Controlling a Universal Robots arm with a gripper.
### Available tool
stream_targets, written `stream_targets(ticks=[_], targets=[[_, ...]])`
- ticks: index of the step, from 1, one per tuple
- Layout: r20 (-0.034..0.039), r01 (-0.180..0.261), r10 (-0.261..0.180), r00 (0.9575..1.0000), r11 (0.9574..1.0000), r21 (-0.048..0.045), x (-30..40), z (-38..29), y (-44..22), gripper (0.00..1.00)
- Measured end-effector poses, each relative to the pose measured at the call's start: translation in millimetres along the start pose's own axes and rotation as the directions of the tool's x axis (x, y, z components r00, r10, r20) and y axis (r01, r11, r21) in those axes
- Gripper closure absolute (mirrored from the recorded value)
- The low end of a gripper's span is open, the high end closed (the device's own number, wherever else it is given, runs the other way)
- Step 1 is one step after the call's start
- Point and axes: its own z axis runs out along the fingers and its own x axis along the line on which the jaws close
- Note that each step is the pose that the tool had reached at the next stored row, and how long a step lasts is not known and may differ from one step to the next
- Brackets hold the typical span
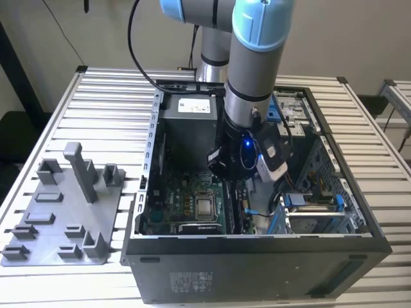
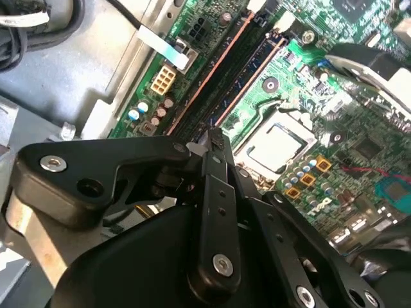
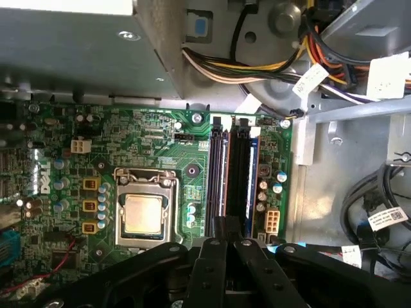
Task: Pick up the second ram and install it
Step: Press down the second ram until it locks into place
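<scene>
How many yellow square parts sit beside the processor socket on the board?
3. The yellow squares stand in one row beside the processor socket, on its side away from the memory slots: the other two at and. None seems hidden.

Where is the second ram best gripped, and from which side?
Likely across its flat faces at mid-length, coming straight down from above: the second ram stands edge-up as a thin strip, with the neighbouring slot close alongside.
</scene>
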Motion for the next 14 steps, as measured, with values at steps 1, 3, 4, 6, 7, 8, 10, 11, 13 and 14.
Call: stream_targets(ticks=[1,3,4,6,7,8,10,11,13,14], targets=[[-0.0003,0.018,-0.018,0.9998,0.9998,-0.0004,0.0,0.0,0.0,0.89],[-0.0009,0.054,-0.054,0.9985,0.9985,-0.0014,0.0,0.0,0.0,0.89],[-0.0012,0.072,-0.072,0.9974,0.9974,-0.0018,0.0,0.0,0.0,0.89],[-0.0016,0.109,-0.109,0.9940,0.9940,-0.0027,0.0,0.0,0.0,0.89],[-0.0017,0.127,-0.127,0.9919,0.9919,-0.0032,0.0,0.0,0.0,0.89],[-0.0019,0.145,-0.145,0.9894,0.9894,-0.0037,0.0,0.0,0.0,0.89],[-0.0021,0.180,-0.180,0.9836,0.9836,-0.0045,0.0,0.0,0.0,0.89],[-0.0021,0.198,-0.198,0.9802,0.9802,-0.0050,0.0,0.0,0.0,0.89],[-0.0012,0.233,-0.233,0.9725,0.9725,-0.0056,0.0,0.0,0.0,0.89],[-0.0006,0.250,-0.250,0.9683,0.9682,-0.0059,-0.1,0.0,0.0,0.89]])
